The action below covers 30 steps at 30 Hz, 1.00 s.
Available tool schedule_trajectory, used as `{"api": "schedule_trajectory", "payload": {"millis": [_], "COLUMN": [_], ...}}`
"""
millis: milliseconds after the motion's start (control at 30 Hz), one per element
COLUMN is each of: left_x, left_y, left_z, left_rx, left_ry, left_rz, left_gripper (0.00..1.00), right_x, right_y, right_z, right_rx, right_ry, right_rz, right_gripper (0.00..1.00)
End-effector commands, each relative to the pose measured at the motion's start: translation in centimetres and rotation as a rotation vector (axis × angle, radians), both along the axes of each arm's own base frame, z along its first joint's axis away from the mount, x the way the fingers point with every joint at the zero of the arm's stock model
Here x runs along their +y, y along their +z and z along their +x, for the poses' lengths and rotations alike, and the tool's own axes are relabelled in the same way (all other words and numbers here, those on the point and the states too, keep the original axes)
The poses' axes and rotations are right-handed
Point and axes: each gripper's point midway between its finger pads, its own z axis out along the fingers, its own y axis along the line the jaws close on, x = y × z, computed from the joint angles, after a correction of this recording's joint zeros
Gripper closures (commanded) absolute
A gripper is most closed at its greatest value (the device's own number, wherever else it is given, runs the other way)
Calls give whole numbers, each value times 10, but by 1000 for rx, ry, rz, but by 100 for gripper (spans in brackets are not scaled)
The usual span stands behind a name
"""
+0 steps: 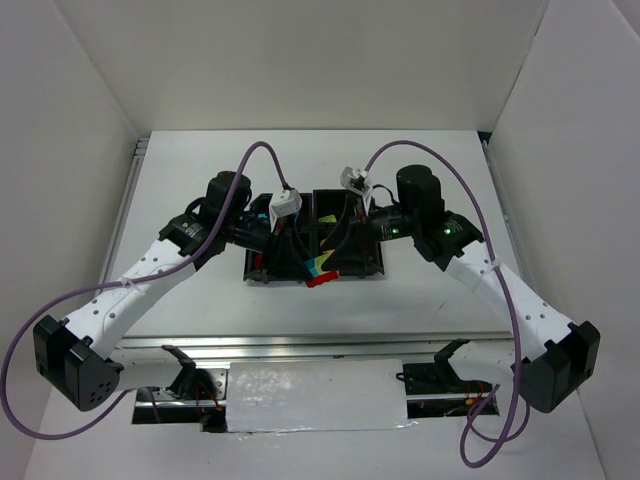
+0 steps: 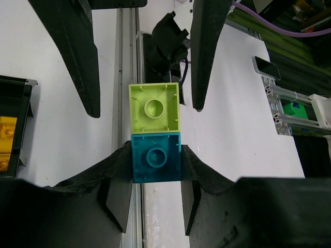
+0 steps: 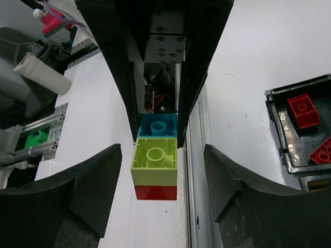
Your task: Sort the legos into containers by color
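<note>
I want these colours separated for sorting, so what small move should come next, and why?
Probably close the right gripper on the lime green brick. The left gripper is clamped on the cyan brick, with the green one and a red brick joined beyond it, and the right fingers stand open either side of the green one. Gripping there should let the arms pull them apart.

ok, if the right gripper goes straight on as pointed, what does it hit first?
Probably the lime brick, with the red brick under it. They sit in line between the right gripper's open fingers, joined to the cyan brick the left gripper grips. Depth unclear.
</note>
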Motion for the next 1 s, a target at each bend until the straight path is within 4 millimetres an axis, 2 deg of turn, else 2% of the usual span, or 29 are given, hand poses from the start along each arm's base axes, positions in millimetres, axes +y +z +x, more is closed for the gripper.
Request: {"api": "schedule_trajectory", "payload": {"millis": [0,367,533,600,633,667,700,800,833,900,933,967], "left_x": [1,4,4,3,3,2,2,2,2,0,0,-1], "left_y": [24,31,31,30,30,28,28,24,26,27,29,29], "left_z": [-3,4,5,6,8,10,13,28,30,31,32,30], "left_rx": [-87,-131,-122,-118,-117,-114,-112,-107,-111,-98,-102,-87], "left_ry": [-23,42,37,36,48,57,73,163,170,176,176,175], "left_rz": [-64,-62,-62,-62,-57,-49,-44,-15,-19,-25,-33,-35], "left_gripper": [100,100,100,100,99,90,85,64,48,42,9,1], "right_x": [4,7,8,8,7,7,7,7,7,6,6,6], "right_y": [12,-2,1,6,7,9,11,16,17,18,18,18], "right_z": [0,1,-2,-6,-7,-9,-10,-12,-13,-12,-12,-11], "right_rx": [-51,9,2,-10,-18,-19,-32,-47,-43,-51,-53,-57], "right_ry": [26,35,68,92,95,98,98,98,99,96,91,90], "right_rz": [5,-64,-42,-20,-14,-9,3,26,29,34,34,37], "right_gripper": [28,32,66,75,86,93,99,100,100,100,100,100]}}
